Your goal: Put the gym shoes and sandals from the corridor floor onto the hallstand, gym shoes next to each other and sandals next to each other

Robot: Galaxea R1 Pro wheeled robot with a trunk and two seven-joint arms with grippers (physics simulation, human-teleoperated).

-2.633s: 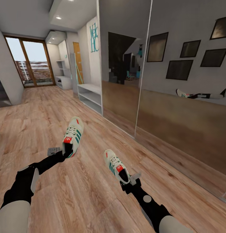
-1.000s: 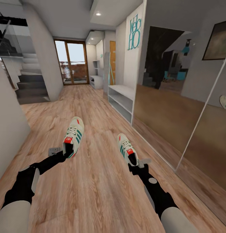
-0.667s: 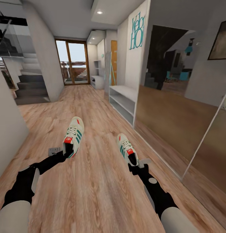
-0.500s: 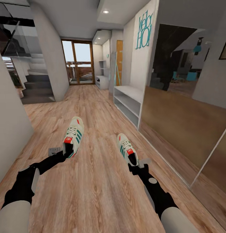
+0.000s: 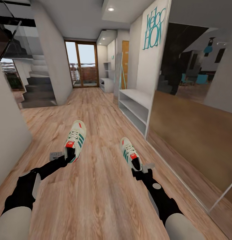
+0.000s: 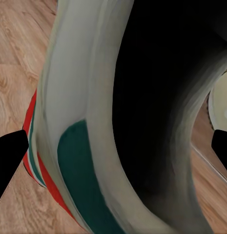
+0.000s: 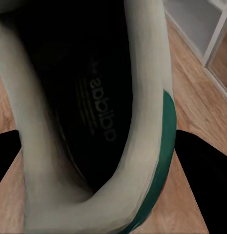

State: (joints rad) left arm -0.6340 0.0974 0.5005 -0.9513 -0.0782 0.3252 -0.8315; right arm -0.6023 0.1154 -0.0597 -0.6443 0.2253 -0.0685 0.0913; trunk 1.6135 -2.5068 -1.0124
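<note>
In the head view I hold two gym shoes above the corridor floor (image 5: 99, 200). My left gripper (image 5: 67, 157) is shut on the heel of the left gym shoe (image 5: 75, 140), whose toe points ahead. My right gripper (image 5: 138, 166) is shut on the heel of the right gym shoe (image 5: 128, 151). The left wrist view looks into the left gym shoe's (image 6: 84, 126) opening between dark fingertips (image 6: 8, 153). In the right wrist view the right gym shoe's (image 7: 147, 97) collar and insole are close up. The hallstand (image 5: 107, 84) stands small far down the corridor on the right. The sandals are out of view.
A low white two-shelf bench (image 5: 135, 108) under teal lettering (image 5: 155, 28) stands ahead on the right, followed by a mirrored wall (image 5: 195, 130). A grey wall (image 5: 9, 133) is near on the left, stairs (image 5: 36, 91) are beyond it, and a glass door (image 5: 81, 63) ends the corridor.
The camera has turned left along the corridor, so the mirrored wall and white bench have slid right in view. Both grippers still hold their shoes; the right shoe sits slightly further right than 2.6 s ago.
</note>
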